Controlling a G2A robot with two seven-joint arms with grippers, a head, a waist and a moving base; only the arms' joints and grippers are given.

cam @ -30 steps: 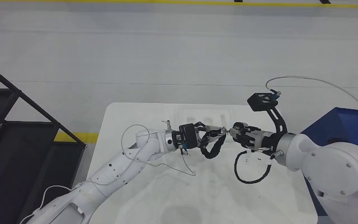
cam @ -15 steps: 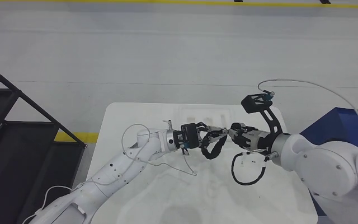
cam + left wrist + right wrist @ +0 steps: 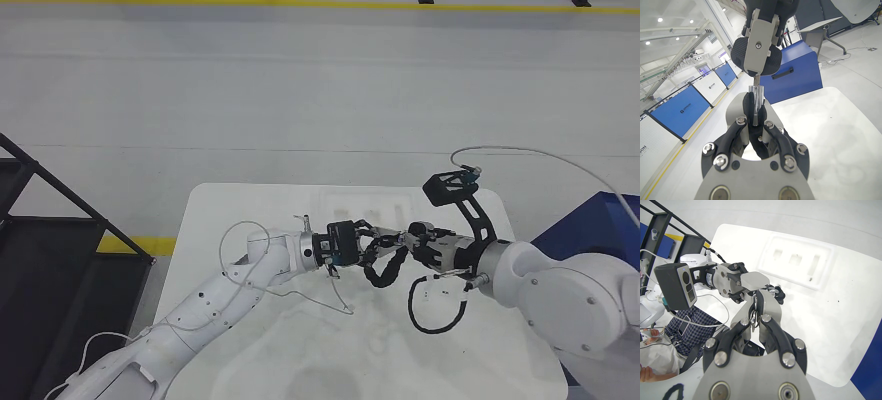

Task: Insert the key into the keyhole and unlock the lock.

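My left gripper [image 3: 755,101] is shut on the lock, a chrome cylinder [image 3: 756,102] with a black cable loop [image 3: 385,266] hanging under it. Facing it tip to tip is my right gripper [image 3: 757,295], shut on the key [image 3: 757,80], whose ring [image 3: 753,317] dangles between its fingers. The key's blade meets the keyhole end of the cylinder; how deep it sits is hidden. In the top view both grippers, left [image 3: 367,243] and right [image 3: 406,240], meet above the middle of the white table [image 3: 300,350].
A white foam tray [image 3: 365,205] with several recesses lies on the table behind the grippers. A blue cabinet [image 3: 600,225] stands off the table's right edge. A black rack [image 3: 40,260] stands at the left.
The right arm has shifted left, bringing the key up to the lock in the left gripper. The left arm has barely moved.
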